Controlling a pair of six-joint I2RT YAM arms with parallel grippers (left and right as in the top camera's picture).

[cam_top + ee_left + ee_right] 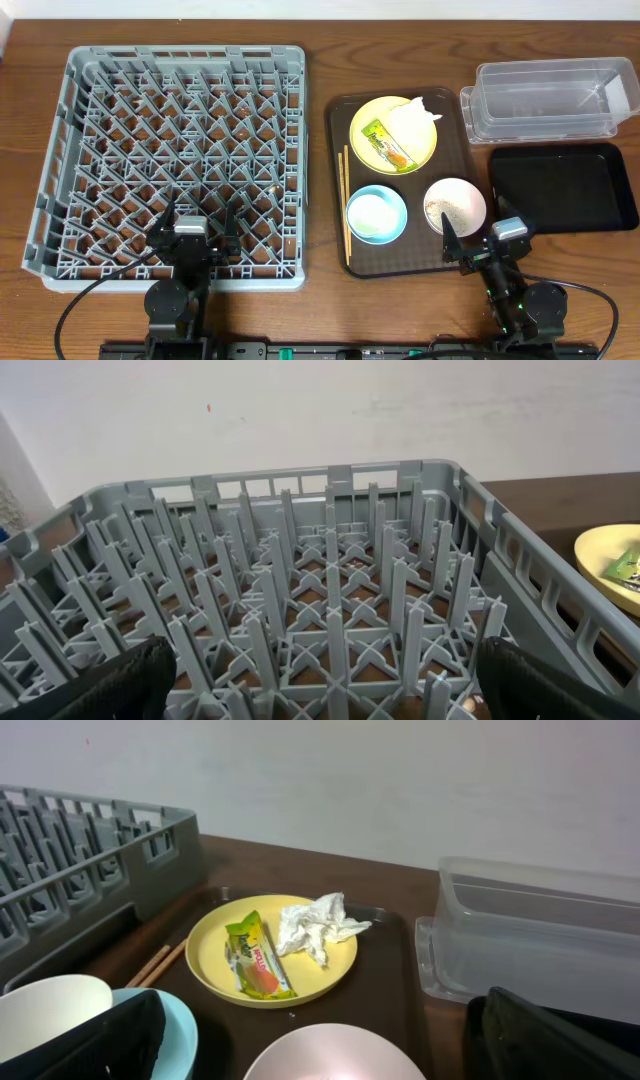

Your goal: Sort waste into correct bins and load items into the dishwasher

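Holding nothing in left gripper (195, 222) or right gripper (476, 238), both spread wide. From the right, nearer one, reach far and slightly left for the small green-and-yellow snack wrapper (258, 958), lengthwise near-to-far on the round yellow plate (208, 960), beside a crumpled white paper napkin (315, 928).

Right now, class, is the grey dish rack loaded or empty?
Empty of dishes: the dish rack shows only bare pegs; the yellow plate sits on the brown tray.
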